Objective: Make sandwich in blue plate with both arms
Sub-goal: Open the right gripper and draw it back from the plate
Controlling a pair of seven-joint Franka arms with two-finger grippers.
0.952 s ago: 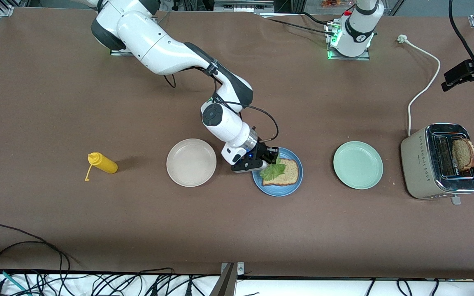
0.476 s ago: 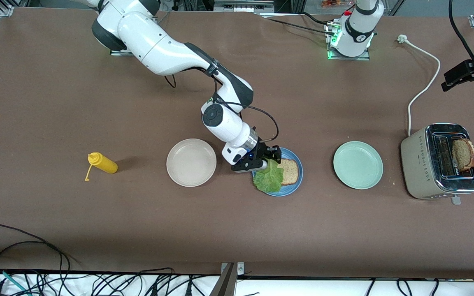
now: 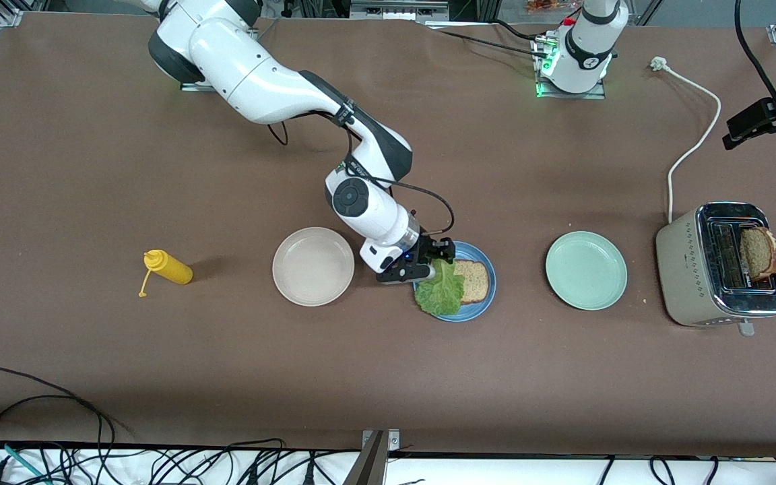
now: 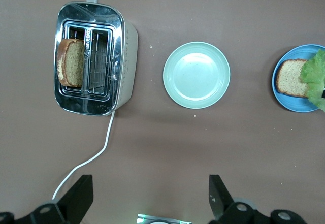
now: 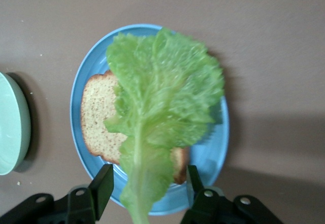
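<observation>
Layering: ruffled green lettuce leaf (image 3: 440,292) rests on brown bread slice (image 3: 474,281), round blue plate (image 3: 483,304); right gripper (image 3: 437,259) parted, empty. Left gripper (image 4: 147,198) waits spread, empty; next, toaster slice (image 3: 760,252).

The right arm (image 3: 260,67) is being seen as glossy white shells joined by dark grey bands. A black cable (image 3: 428,199) is being looped beside its wrist, and a green light (image 3: 541,84) is being shown at the left arm's base (image 3: 580,57).

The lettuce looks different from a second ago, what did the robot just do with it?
The right gripper opened and let go of the lettuce leaf, which dropped and spread over the bread slice on the blue plate, toward the beige plate. The gripper shifted slightly. The left arm, toaster, green plate and yellow bottle stayed put.
</observation>
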